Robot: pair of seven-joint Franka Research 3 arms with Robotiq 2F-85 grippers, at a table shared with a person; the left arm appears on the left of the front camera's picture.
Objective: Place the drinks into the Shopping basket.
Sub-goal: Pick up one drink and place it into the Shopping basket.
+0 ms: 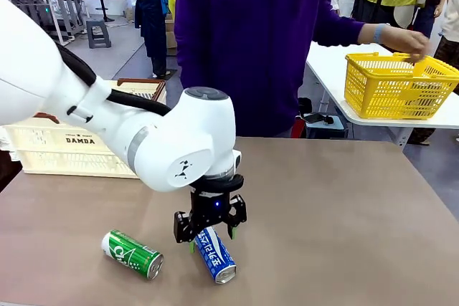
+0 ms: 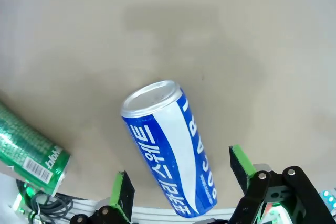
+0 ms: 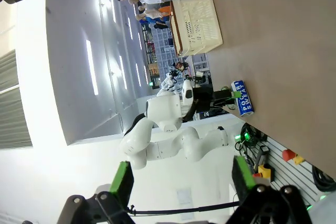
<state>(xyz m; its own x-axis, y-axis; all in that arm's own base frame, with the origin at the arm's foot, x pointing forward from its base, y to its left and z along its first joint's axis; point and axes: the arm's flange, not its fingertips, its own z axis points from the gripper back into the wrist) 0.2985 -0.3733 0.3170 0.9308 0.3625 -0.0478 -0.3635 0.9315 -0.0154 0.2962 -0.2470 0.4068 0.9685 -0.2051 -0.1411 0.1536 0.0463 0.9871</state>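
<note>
The left tool (image 1: 212, 240) (image 2: 182, 179) is wide open and points down at the tabletop (image 1: 323, 213). Its two green pads (image 2: 240, 163) stand on either side of the blue can (image 1: 215, 254) (image 2: 170, 150). In the left wrist view there is a gap between each pad and the can, so the tool has hold of nothing. The pads bracket the can's base end, and its silver top points away from the tool.

The right tool (image 3: 182, 178) is also wide open, with nothing between its pads. It is held up in the air, well apart from the cans. From there the blue can (image 3: 242, 98) shows far off under the left arm.

There are two cans, one blue and one green, and both lie on their sides on the tabletop. The green can (image 1: 132, 254) (image 2: 29, 150) lies near the blue one on the robot's left, apart from it and outside the tool's reach.

There is one cream basket (image 1: 64, 150) (image 3: 197, 19). It stands at the far left of the tabletop, behind the left arm and well apart from both cans. No can shows in it.

A person in purple stands at the far side. One hand (image 1: 409, 41) reaches over a yellow basket (image 1: 398, 84), which stands on a white table behind.
</note>
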